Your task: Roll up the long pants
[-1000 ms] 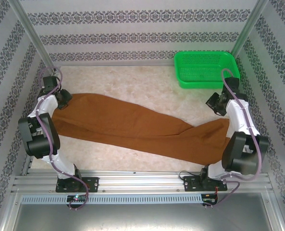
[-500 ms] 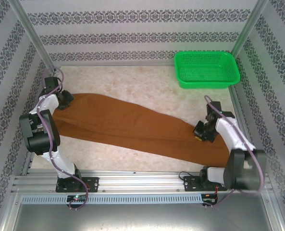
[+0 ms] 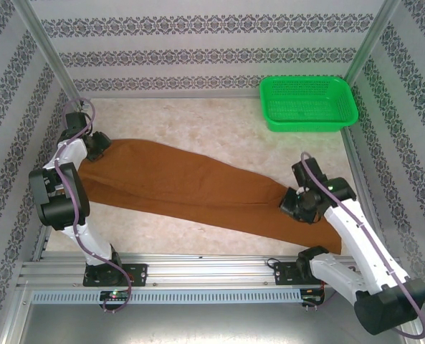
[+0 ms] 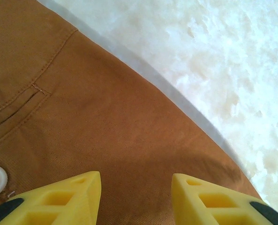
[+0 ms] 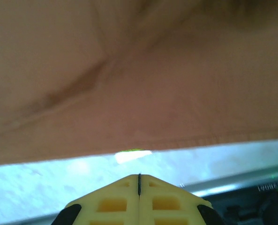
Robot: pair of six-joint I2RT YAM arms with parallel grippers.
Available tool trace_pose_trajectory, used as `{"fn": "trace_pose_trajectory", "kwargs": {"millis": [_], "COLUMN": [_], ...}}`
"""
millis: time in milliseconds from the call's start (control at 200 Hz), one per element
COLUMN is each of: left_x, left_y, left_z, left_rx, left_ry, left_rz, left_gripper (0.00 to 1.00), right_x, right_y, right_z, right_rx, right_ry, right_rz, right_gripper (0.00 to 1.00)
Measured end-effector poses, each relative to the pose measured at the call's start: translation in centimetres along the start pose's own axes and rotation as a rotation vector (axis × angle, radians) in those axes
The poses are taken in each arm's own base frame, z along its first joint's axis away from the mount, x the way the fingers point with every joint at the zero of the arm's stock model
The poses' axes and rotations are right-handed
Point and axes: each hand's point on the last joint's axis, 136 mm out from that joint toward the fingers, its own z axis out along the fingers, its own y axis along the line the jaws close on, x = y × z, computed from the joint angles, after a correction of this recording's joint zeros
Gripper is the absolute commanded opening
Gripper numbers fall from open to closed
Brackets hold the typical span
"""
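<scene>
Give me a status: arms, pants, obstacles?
Left gripper open over waistband end. Right gripper shut by hem. Long pants flat, unrolled. Green basket well apart.

Lab test cell, aluminium frame (image 3: pixel 46 50) (patterned walls (image 3: pixel 198 57))

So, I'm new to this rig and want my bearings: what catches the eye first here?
The rust-brown long pants lie stretched slantwise across the pale table, from far left to near right. A bright green basket sits in the far right corner. The left fingers stand apart over the waist end, and the right fingers are shut by the leg end.
</scene>
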Motion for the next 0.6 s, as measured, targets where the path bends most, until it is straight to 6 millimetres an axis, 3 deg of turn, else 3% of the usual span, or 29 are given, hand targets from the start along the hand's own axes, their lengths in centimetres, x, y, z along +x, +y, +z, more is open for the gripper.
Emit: {"fn": "trace_pose_trajectory", "kwargs": {"millis": [120,250,315,420,600], "left_x": [0.1,0.4,0.6,1.2,3.1], "left_y": [-0.5,-1.0,-1.3,-1.8,-3.9], "left_z": [0.0,0.0,0.0,-0.1,0.2], "left_rx": [0.023,0.053,0.065,0.095,0.159], "left_ry": [0.008,0.023,0.031,0.058,0.119], "left_rz": [0.002,0.007,0.018,0.041,0.086], "left_gripper": [0.44,0.44,0.45,0.45,0.43], "right_x": [-4.3,-7.0,-6.7,-4.3,-1.2], "right_y": [3.6,7.4,8.7,10.0,10.5], "right_z": [1.5,6.9,9.6,13.3,15.7], "right_rx": [-0.006,0.024,0.046,0.069,0.081], "right_ry": [-0.028,0.047,0.104,0.214,0.324], "right_rz": [-0.025,-0.083,-0.124,-0.185,-0.223], "right_gripper": [0.0,0.0,0.0,0.0,0.0]}}
